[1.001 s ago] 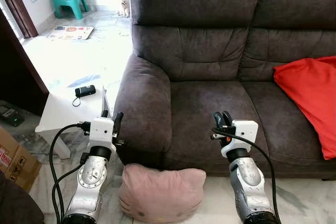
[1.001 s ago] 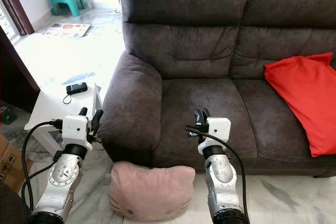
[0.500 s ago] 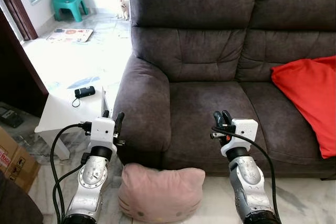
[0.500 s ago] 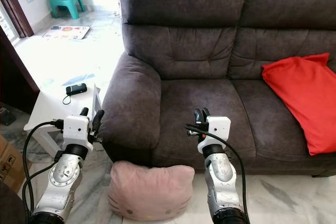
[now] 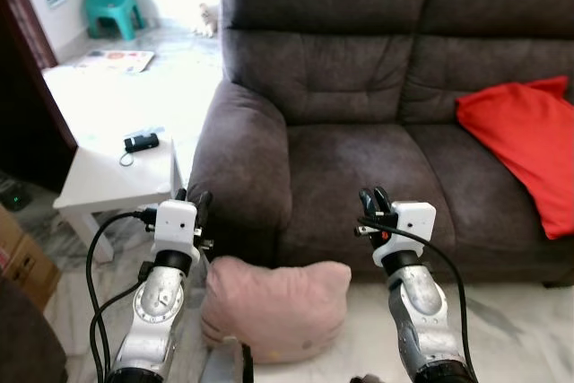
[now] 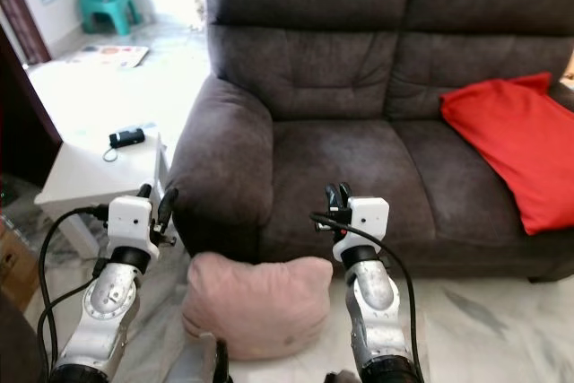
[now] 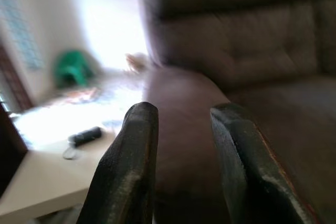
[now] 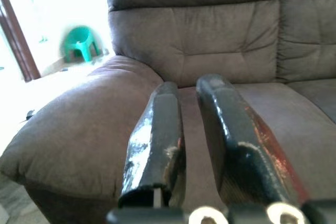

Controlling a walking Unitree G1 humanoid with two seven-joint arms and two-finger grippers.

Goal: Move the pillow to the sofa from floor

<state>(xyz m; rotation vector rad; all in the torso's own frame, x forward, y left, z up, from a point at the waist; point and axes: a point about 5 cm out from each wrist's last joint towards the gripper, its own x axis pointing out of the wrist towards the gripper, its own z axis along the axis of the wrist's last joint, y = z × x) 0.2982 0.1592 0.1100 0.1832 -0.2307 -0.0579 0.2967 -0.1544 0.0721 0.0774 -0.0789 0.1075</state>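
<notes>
Low in the middle of the head views, the pink pillow (image 5: pixel 273 308) lies on the floor (image 5: pixel 502 329), pressed up against the front of the dark grey sofa (image 5: pixel 359 159), between the two raised arms. The left claw (image 5: pixel 192 203) is held up at the lower left, beside the sofa's armrest, its two black fingers (image 7: pixel 128 166) parted with a plain gap and nothing between them. The right claw (image 5: pixel 372 202) stands at lower centre-right, in front of the seat cushion, its fingers (image 8: pixel 157 140) close together with only a narrow slit and nothing gripped. A red cushion (image 5: pixel 525 145) rests on the seat at the right of the frame, and a white counter (image 5: pixel 112 181) with a small black device (image 5: pixel 142 141) sits at the left. By my reading the task is at its approach: neither claw touches the pillow, and the pickup is not yet begun. The next move seems to call for bending, lowering both claws to either side of the pillow, squeezing it between them, then lifting it onto the free seat.
</notes>
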